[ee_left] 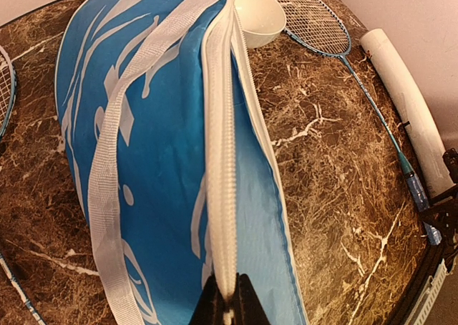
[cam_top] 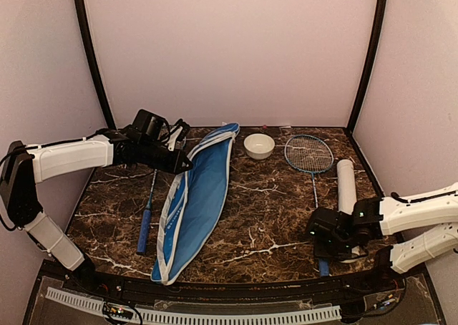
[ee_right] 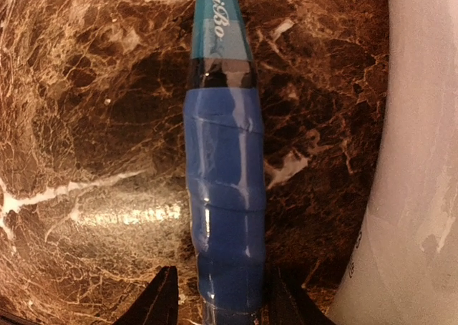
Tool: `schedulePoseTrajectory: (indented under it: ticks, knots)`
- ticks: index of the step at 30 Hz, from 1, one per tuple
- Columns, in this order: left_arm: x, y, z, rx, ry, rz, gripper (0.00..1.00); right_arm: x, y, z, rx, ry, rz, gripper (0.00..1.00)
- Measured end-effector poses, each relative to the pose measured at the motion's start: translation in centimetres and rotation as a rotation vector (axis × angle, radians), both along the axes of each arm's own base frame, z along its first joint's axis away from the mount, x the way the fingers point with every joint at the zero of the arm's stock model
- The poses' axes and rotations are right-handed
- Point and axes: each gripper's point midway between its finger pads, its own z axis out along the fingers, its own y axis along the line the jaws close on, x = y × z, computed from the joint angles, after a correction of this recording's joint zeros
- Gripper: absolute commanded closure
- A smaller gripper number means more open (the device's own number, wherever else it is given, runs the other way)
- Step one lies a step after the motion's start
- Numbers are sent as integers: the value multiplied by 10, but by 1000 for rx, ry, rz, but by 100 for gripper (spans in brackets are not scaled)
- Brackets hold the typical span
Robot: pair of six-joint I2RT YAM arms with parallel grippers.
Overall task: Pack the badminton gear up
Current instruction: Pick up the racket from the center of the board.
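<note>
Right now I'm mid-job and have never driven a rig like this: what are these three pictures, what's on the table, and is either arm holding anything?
You have two robot arms, each ending in a two-finger gripper. The wide picture looks down from above and behind them. The other two pictures come from cameras on the left and right wrists.

On the marble table lie a blue racket cover, a first racket to its left, a second racket on the right, a white tube beside that one, and a small white bowl at the back.

The left gripper is shut on the cover's white zipper edge. The right gripper straddles the second racket's blue handle. A sliver of gap shows on one side, so I would not call it gripped yet.
</note>
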Motion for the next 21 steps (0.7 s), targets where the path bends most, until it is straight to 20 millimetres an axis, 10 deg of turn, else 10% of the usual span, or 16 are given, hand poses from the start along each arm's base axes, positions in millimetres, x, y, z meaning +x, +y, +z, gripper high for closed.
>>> schedulePoseTrajectory:
  ticks: [21]
  knots:
    - [4,4,-1,16,-8,23,100,6,7,-2,-27,-19,24,100]
